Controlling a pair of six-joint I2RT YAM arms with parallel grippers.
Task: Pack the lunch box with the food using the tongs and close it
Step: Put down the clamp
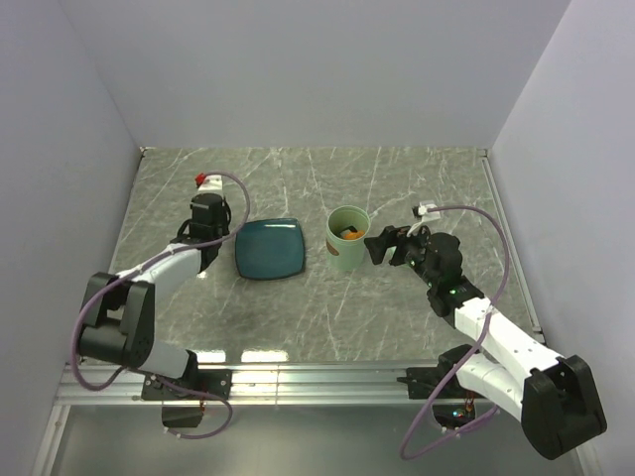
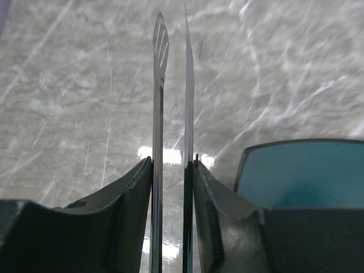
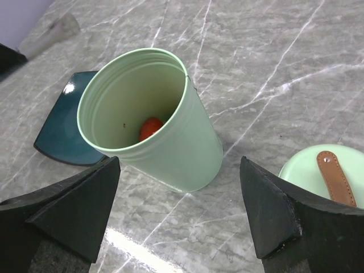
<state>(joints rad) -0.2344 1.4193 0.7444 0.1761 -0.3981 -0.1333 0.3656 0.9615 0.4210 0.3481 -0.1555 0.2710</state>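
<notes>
A grey marble-veined table (image 1: 397, 317) fills the floor of a booth with plain pale walls (image 1: 317, 69) on the left, far and right sides, and a metal rail (image 1: 317, 382) runs along its near edge, where the two arm bases sit. Left of centre lies a dark teal square plate (image 1: 269, 248), flat on the stone. Just right of it, apart from it, stands the lunch box (image 1: 347, 238), a pale mint-green cup, upright and uncovered. At its bottom the right wrist view shows one orange-red piece of food (image 3: 150, 127) against the inner wall. Its round green lid (image 3: 315, 170), with a brown strap handle (image 3: 336, 177), lies flat on the table beside the cup, on the side away from the plate. The left arm reaches from its near-left base toward the far left, its wrist left of the plate. The left gripper (image 2: 172, 170) is clamped on the tongs (image 2: 160, 85): its fingers (image 2: 136, 193) press both metal blades, which stand nearly together, pointing out over bare marble with the plate's corner at the right. The right arm stretches from the near-right base toward the centre. The right gripper (image 1: 375, 244) sits just right of the lunch box, level with its rim, jaws wide apart and holding nothing. Whether it touches the cup I cannot tell.
</notes>
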